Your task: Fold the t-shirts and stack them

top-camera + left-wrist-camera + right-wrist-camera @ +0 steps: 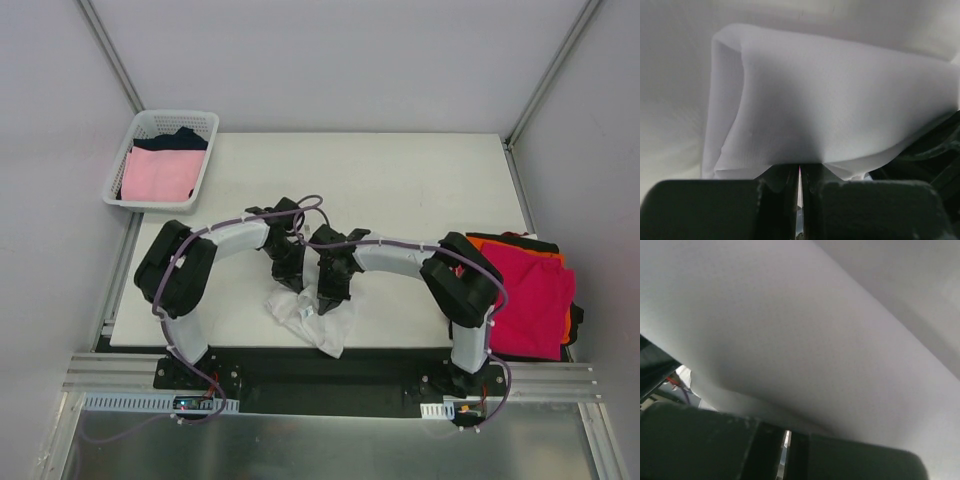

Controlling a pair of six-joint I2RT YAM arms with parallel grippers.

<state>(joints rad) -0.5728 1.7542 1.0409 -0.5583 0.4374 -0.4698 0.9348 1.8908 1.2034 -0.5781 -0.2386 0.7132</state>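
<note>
A crumpled white t-shirt (318, 322) lies at the table's near edge, between the two arms. My left gripper (291, 287) points down into its left part and is shut on the cloth. The right gripper (328, 301) is shut on the same shirt just beside it. In the left wrist view the white t-shirt (830, 110) rises in a fold from the closed left gripper (800, 172). White cloth (815, 340) fills the right wrist view above the closed right gripper (786, 432). A magenta-red t-shirt (530, 290) tops a stack at the right, over orange (566, 322) and black (577, 312) edges.
A white lattice basket (204, 124) at the far left corner holds a pale pink shirt (158, 174) and a navy one (180, 139). The stack at the right overhangs the table's edge. The white table (400, 180) stretches behind the arms.
</note>
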